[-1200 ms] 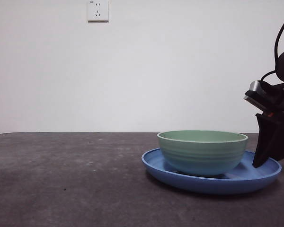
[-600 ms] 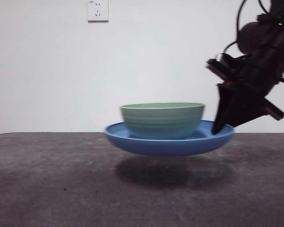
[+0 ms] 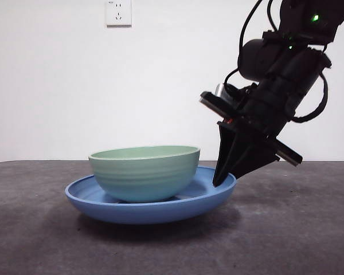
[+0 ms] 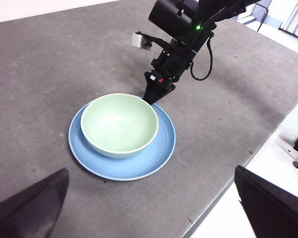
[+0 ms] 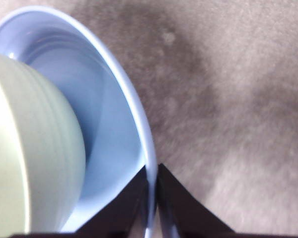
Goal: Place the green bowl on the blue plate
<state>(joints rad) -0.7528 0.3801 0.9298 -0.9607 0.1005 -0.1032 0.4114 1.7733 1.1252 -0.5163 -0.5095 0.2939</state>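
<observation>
One dark grey surface carries one blue plate. One green bowl sits inside it. The right gripper has its fingers clamped on the plate's rim; the left gripper waits, fingers spread apart.

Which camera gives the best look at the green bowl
The left wrist view: it shows the green bowl whole from above, sitting in the blue plate. The front view shows only its ridged side; the right wrist view catches just a blurred part of its wall.
</observation>
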